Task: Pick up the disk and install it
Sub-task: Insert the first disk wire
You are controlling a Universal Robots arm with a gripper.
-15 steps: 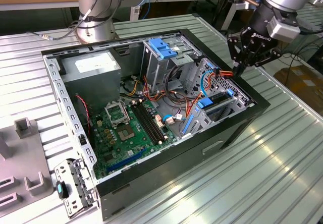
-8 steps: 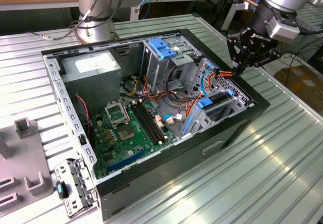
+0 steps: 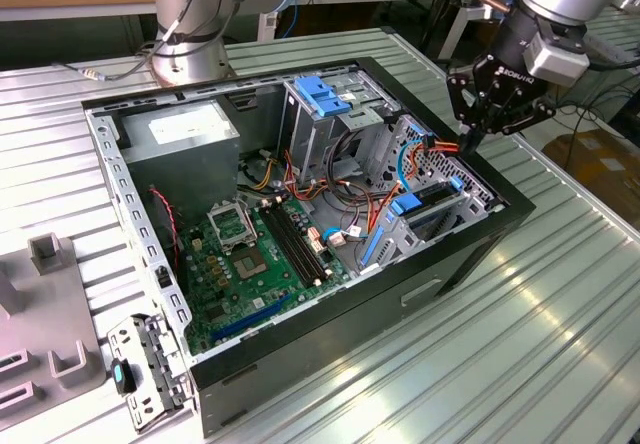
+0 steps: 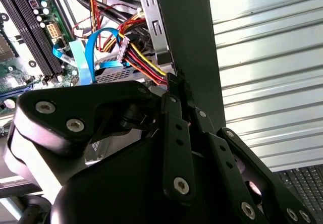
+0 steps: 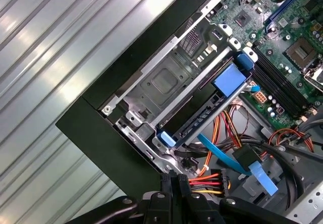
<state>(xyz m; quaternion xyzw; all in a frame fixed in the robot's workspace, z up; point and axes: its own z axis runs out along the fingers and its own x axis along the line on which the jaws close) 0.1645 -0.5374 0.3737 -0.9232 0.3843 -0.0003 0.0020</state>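
The disk (image 3: 428, 200) sits edge-up in the drive bay at the case's corner on the exterior view's right, its blue carrier tab (image 3: 406, 205) facing the motherboard. In the first wrist view the disk (image 5: 202, 118) lies slotted in the metal bay, blue tab (image 5: 229, 80) at one end and a blue corner at the other. My gripper (image 3: 466, 148) hangs just above that bay beside the red and orange cables, fingers closed on their plug. Both wrist views show the fingertips (image 4: 177, 82) (image 5: 174, 177) next to a red-yellow-black cable bundle (image 4: 141, 60).
The open computer case (image 3: 300, 364) lies on a ribbed metal table (image 3: 520, 344). Inside are a grey power-supply box (image 3: 190, 134), a tall drive cage with a blue latch (image 3: 325, 94) and the motherboard (image 3: 260, 254). A grey fixture (image 3: 40, 314) and a metal bracket (image 3: 140, 364) lie at the exterior view's left.
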